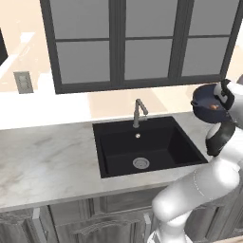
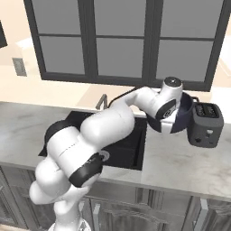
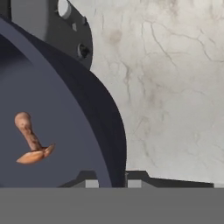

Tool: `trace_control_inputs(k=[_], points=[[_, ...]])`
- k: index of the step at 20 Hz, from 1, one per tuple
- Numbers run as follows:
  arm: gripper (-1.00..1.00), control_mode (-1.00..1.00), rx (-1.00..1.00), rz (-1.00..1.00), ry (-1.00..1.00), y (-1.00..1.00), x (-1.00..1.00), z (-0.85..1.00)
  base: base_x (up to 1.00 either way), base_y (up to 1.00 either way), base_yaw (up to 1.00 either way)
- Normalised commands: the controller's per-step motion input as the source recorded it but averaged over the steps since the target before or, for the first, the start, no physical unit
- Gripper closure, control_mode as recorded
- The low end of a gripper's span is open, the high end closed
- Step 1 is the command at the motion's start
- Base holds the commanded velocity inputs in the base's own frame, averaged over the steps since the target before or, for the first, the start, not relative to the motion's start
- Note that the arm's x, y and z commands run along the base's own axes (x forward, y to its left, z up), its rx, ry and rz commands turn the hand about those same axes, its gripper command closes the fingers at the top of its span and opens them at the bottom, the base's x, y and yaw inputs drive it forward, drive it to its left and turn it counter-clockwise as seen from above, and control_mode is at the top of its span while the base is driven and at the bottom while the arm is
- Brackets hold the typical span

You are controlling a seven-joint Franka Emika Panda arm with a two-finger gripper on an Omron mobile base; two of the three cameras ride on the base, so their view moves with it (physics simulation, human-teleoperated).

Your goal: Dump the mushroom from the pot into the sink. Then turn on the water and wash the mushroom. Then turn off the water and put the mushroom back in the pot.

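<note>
The dark navy pot point(image 1: 207, 105) hangs in the air over the counter just right of the sink point(image 1: 118, 147), tilted slightly. My gripper point(image 1: 222, 96) is shut on its right rim. In the hand view the fingertips point(image 3: 89, 183) straddle the pot's wall point(image 3: 100, 131), with the gripper point(image 3: 111, 180) closed on it. The mushroom point(image 3: 30, 142) lies inside on the pot's floor, its reddish-brown cap toward the fingers. It shows as a small orange speck point(image 1: 214, 107) in the left base view. From the right, the pot point(image 2: 184, 118) is mostly hidden behind my wrist.
A grey faucet point(image 1: 138, 111) stands behind the black basin, with the steel drain point(image 1: 141, 163) in its floor. A black toaster point(image 2: 205, 122) sits on the marble counter point(image 2: 180, 167) just right of the pot. Dark-framed windows line the back wall.
</note>
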Motion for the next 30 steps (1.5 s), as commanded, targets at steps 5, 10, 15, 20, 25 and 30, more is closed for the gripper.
trace_control_inputs(k=[5,10,15,20,25,30], points=[[1.0,-1.0,-0.11,0.0,0.0,0.34,0.63,0.0,0.0,0.0,0.0],[1.0,-1.0,-0.11,0.0,0.0,0.23,0.08,0.05,0.0,0.0,0.0],[1.0,-1.0,-0.15,0.0,-0.02,0.23,0.0,0.21,0.0,0.0,0.0],[1.0,-1.0,-0.2,0.0,-0.1,0.38,0.0,0.23,0.0,0.0,0.0],[1.0,-1.0,-0.3,0.0,-0.09,0.44,0.0,0.19,0.0,0.0,0.0],[1.0,-1.0,-0.37,0.0,-0.01,0.36,0.01,0.1,0.0,0.0,0.0]])
